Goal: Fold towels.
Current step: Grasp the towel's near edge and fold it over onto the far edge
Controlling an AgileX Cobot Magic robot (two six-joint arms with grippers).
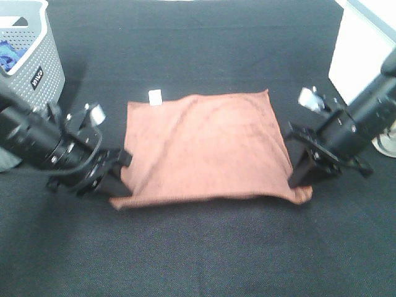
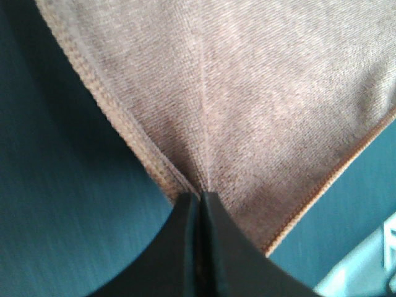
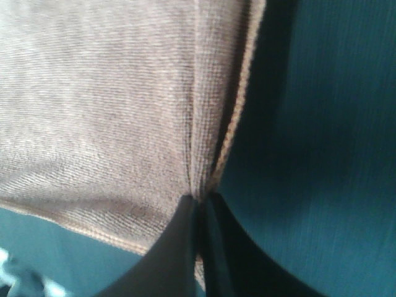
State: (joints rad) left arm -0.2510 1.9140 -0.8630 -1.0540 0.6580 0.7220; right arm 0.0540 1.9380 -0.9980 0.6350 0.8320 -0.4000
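Exterior high: grey basket (image 1: 44,67) near left pincer (image 1: 117,187), which grips the towel (image 1: 204,148).

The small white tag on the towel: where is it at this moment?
In the exterior high view the white tag sticks out from the far left corner of the rust-brown towel, right of the grey basket.

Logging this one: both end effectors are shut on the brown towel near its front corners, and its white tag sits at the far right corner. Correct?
Not quite. The exterior high view shows the white tag at the far left corner of the brown towel. The left end effector and right end effector are shut on it near its front corners.
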